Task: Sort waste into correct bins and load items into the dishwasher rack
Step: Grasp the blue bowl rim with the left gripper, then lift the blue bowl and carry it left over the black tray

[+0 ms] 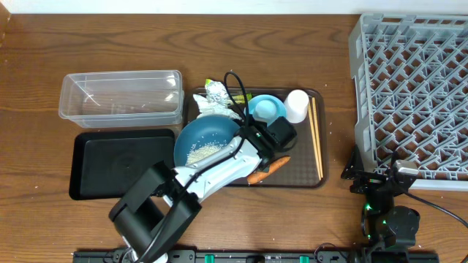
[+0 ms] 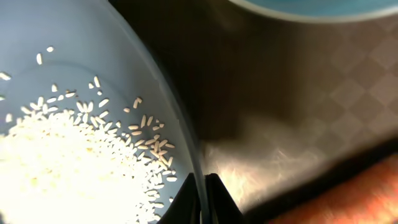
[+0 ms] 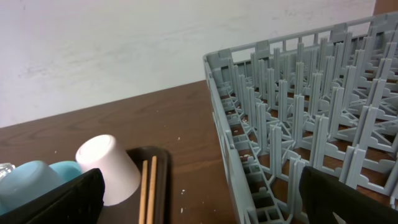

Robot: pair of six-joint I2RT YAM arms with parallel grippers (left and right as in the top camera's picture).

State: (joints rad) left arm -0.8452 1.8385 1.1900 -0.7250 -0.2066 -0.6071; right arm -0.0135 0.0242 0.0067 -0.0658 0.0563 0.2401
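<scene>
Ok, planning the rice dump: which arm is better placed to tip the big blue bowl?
Probably left: the left fingers are shut on the rim of the big blue bowl, with the clear tub and black tray on that side. The right fingers stand open by the grey rack, far from the bowl.

This looks like a robotics lab bench dressed up as a dish-clearing corner rather than a lived-in kitchen. A brown wood-grain table point(image 1: 219, 44) stands against a bare white wall point(image 3: 124, 50). A white-and-black robot arm point(image 1: 219, 172) and a smaller black robot arm point(image 1: 387, 215) sit at its front edge, cables trailing. Around them are a large grey plastic lattice dish rack point(image 1: 409, 88), a brown plastic serving tray point(image 1: 301, 159) of used crockery, a clear rectangular plastic tub point(image 1: 121, 95) and a shallow black rectangular tray point(image 1: 124, 164).
</scene>
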